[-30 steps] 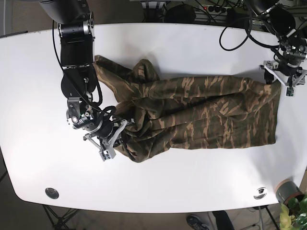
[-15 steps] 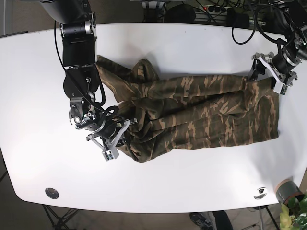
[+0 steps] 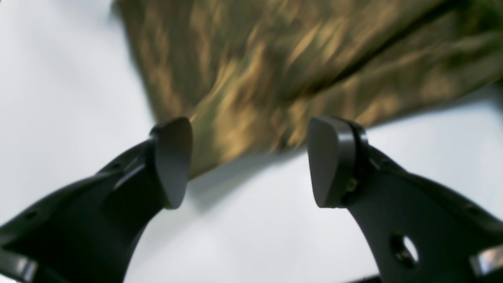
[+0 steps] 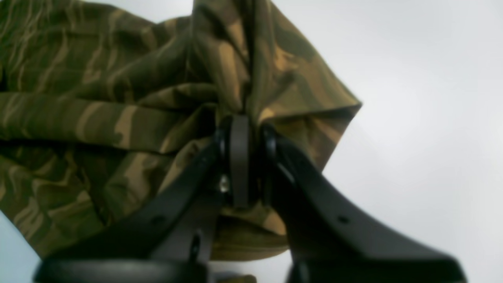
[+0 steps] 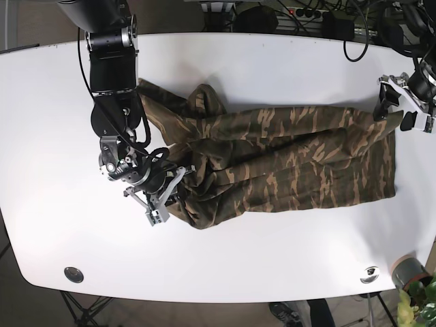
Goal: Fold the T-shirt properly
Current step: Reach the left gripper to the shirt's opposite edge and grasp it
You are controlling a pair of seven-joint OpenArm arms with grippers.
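The camouflage T-shirt (image 5: 286,163) lies spread across the white table (image 5: 272,259), bunched at its left end. My right gripper (image 5: 172,192) is shut on a fold of that bunched cloth; in the right wrist view the T-shirt (image 4: 118,98) is pinched between the fingers (image 4: 239,157). My left gripper (image 5: 398,109) is open at the shirt's far right corner. The left wrist view shows its fingers (image 3: 173,157) spread wide just off the blurred T-shirt (image 3: 275,70) edge, holding nothing.
Cables and a power strip (image 5: 306,12) lie beyond the table's far edge. Two round metal caps (image 5: 73,274) sit at the table's front corners. A potted plant (image 5: 415,293) stands at the lower right, off the table.
My left gripper has swung away to the right of the shirt's top right corner. The right gripper has shifted slightly right with the pinched cloth.
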